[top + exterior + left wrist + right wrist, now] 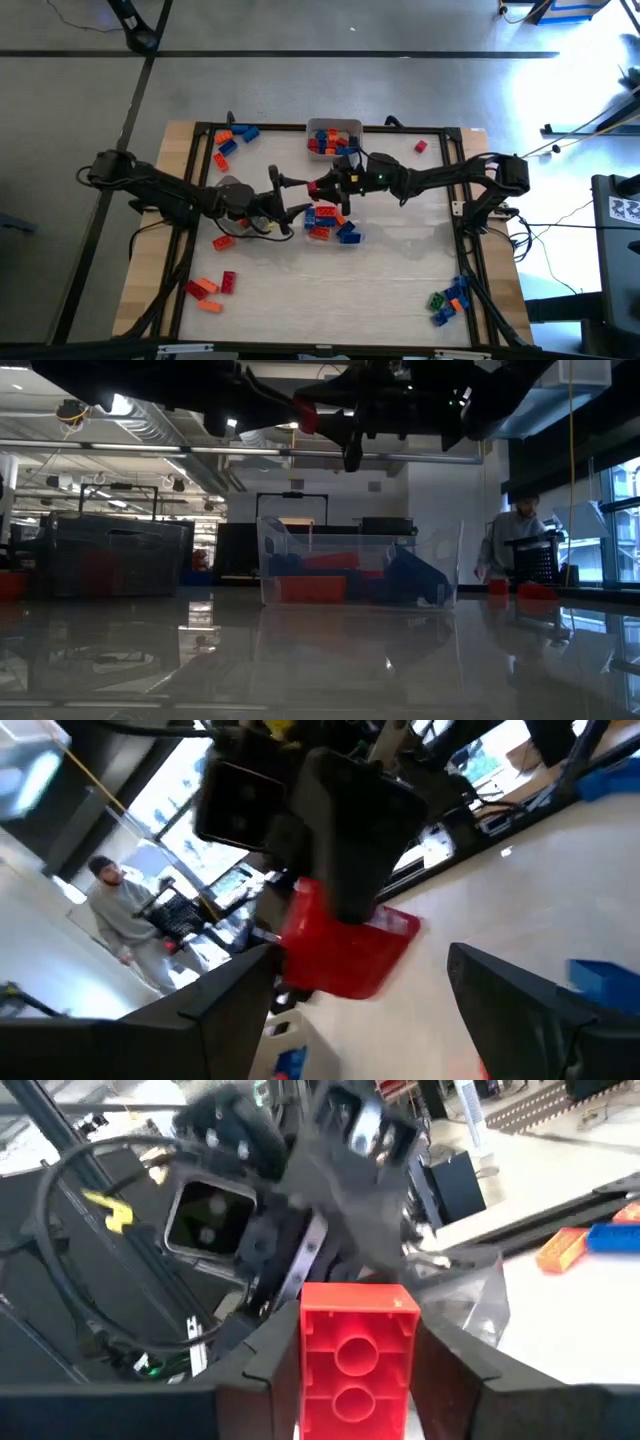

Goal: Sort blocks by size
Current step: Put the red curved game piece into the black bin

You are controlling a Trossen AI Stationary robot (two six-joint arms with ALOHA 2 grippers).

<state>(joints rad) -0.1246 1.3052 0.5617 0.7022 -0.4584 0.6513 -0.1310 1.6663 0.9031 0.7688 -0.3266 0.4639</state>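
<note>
The right gripper (322, 187) is closed on a red block (354, 1355); in the right wrist view the block stands between the two dark fingers (262, 1360), its open underside with two round tubes turned toward the camera. The gripper is held up in the air above the middle of the table (410, 260), as the low view shows.

Facing it, very near, is the left gripper (283, 194), with its fingers spread wide and holding nothing. In the left wrist view the red block hangs between and just beyond the left fingers (215, 1005), not touching them.

Just under and beside the two grippers lies a pile of blocks (330, 222), red, orange and blue, in a clear bin on the table. Beyond the right gripper, at the far edge of the table, stands a clear tray (334, 128) with more blocks in it. One small red block (420, 147) lies alone near the far right corner. Farther from the grippers there are three more groups: blue and orange ones (232, 140) at the far left, orange and red ones (210, 288) at the near left, blue and green ones (449, 301) at the near right.

In the room behind the table a person (512, 538) is seen
</note>
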